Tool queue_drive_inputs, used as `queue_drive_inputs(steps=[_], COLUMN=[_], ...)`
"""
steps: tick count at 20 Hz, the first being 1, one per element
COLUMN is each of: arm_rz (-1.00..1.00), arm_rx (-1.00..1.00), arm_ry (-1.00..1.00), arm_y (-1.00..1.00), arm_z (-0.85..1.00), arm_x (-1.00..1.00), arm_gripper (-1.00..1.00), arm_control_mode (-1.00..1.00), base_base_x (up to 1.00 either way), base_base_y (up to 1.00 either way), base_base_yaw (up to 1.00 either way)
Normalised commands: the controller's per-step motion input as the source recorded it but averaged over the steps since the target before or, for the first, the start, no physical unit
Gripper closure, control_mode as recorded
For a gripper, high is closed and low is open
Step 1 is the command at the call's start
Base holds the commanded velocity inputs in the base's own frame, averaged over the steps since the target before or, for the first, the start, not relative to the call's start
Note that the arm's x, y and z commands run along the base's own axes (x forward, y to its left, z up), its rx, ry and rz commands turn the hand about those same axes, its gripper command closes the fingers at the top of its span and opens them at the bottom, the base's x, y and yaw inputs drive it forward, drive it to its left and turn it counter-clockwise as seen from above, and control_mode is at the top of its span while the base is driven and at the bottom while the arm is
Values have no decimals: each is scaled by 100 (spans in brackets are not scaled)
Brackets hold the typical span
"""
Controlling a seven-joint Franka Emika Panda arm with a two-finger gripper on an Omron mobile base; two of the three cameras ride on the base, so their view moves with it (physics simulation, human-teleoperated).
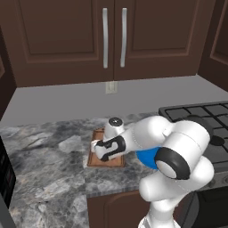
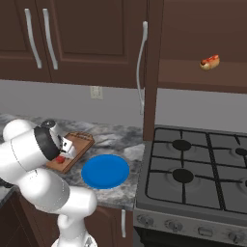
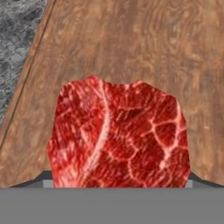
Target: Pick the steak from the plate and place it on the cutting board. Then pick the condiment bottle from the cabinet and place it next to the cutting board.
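From the left base view I saw the grey marbled surface (image 1: pixel 49 156) running off to the left, and on it the cutting board (image 1: pixel 107 161), brown wood, lying just left of the plate (image 1: pixel 147 158). My arm reached over the board, and the hand (image 1: pixel 99 149) sat low above it, pointing down.

In the right base view the same board (image 2: pixel 82 143) lay at the left, partly behind the arm, with the steak (image 2: pixel 60 159) showing as a small red patch on its near end, right under the hand (image 2: pixel 64 153). Just to the right of the board lay the blue plate (image 2: pixel 105 171), bare, near the front edge of the surface. Right of that stood the stove (image 2: pixel 198 178). Above, the cabinet (image 2: pixel 96 38) had its right-hand door (image 2: pixel 144 67) swung open, and on the inner shelf (image 2: pixel 202 77) sat a hot dog in a bun (image 2: pixel 210 61).

Through the hand view I looked straight down on the steak (image 3: pixel 120 135), red with pale marbling, lying flat on the board's wood (image 3: pixel 131 43), close below the camera. The fingers stood spread wide, one to each side of the meat at the bottom corners of that view, and I could not tell whether they touched it. A strip of grey stone showed at the upper left, beyond the board's rim.
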Motion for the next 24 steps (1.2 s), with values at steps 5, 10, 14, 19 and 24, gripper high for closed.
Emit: queue_drive_inputs(steps=[5,10,14,19,24], arm_rz=[0,0,0,0,1], arm_rx=[0,0,0,0,0], arm_ry=[0,0,-1,-3,-3], arm_y=[2,-2,-2,0,0], arm_z=[-7,0,2,5,20], arm_x=[3,0,0,0,-6], arm_gripper=[-100,-100,-100,-100,-100], arm_control_mode=[-100,-100,-100,-100,-100], base_base_x=[0,0,0,0,0], base_base_y=[0,0,0,0,0], base_base_yaw=[0,0,0,0,0])
